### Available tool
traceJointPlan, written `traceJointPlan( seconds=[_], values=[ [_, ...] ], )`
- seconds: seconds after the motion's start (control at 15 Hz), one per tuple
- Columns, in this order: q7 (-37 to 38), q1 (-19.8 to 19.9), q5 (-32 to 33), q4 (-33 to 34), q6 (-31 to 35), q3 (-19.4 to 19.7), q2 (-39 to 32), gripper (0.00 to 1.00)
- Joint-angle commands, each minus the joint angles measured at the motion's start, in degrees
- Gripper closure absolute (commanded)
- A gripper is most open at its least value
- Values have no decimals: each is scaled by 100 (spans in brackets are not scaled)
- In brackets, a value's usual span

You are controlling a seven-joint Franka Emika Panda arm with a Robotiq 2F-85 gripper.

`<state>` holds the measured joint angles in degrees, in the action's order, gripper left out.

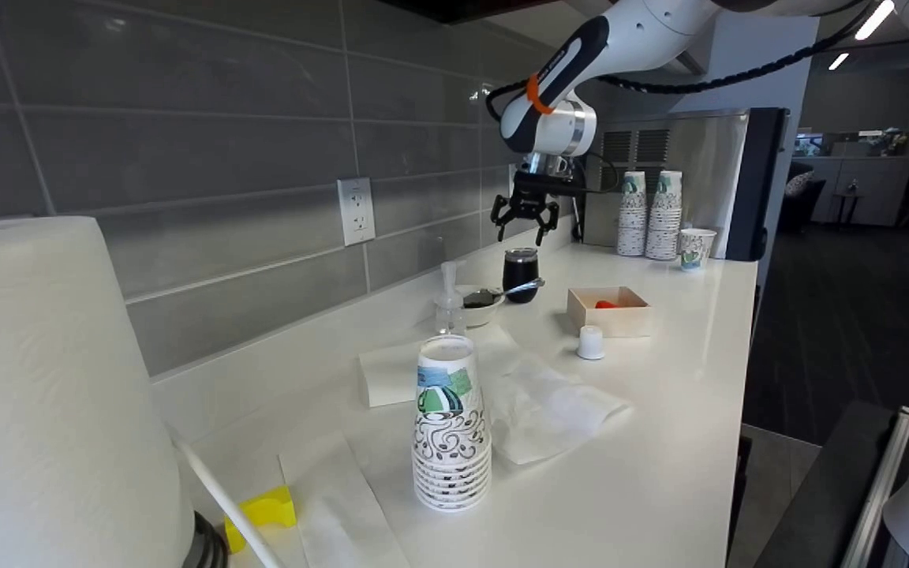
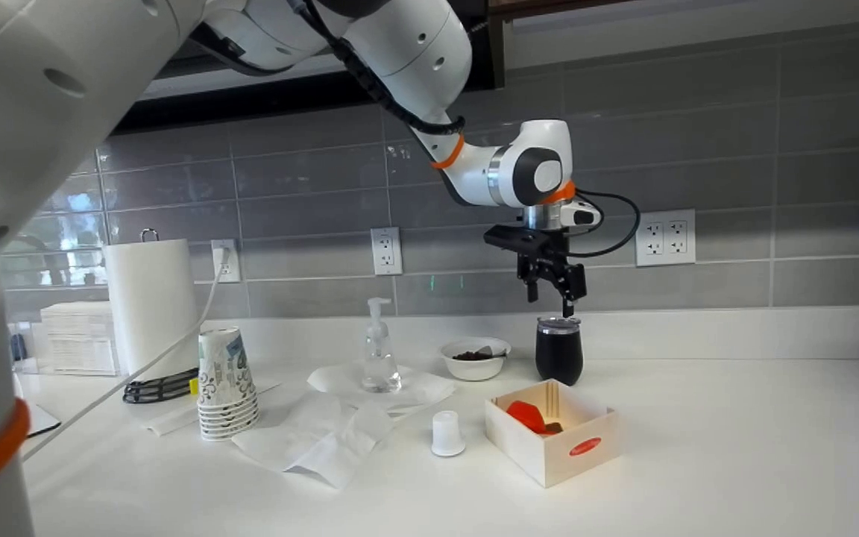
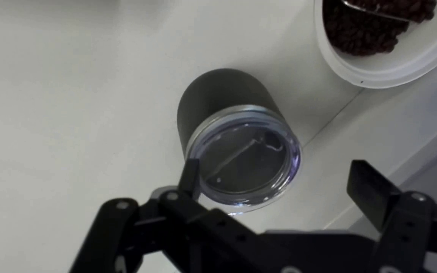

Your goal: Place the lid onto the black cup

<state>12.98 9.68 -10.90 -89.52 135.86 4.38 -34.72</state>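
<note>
The black cup (image 1: 519, 282) stands upright on the counter near the back wall; it also shows in an exterior view (image 2: 558, 356) and in the wrist view (image 3: 220, 91). A clear round lid (image 3: 245, 159) lies over the cup's silver rim; it also shows on top of the cup in both exterior views (image 1: 521, 254) (image 2: 558, 324). I cannot tell whether it is fully seated. My gripper (image 2: 549, 304) is open and empty, pointing down a little above the lid. In the wrist view, the left fingertip overlaps the lid's edge and the right one is apart from it (image 3: 275, 163).
A white bowl (image 2: 474, 365) of dark beans with a spoon stands beside the cup. A wooden box (image 2: 519, 440) with a red item and a small white pod (image 2: 446, 432) are in front. A soap bottle (image 2: 379, 358) and a paper cup stack (image 1: 452, 426) stand farther along.
</note>
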Motion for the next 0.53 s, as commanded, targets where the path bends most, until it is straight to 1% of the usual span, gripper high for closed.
traceJointPlan(
  seconds=[0.0, 0.2, 0.47],
  values=[
    [-152, -76, -17, -1212, 199, 46, 883, 0],
    [-260, -144, 80, -2051, 329, 88, 1445, 0],
    [-315, -318, 451, -3218, 698, 197, 2160, 0]
  ],
)
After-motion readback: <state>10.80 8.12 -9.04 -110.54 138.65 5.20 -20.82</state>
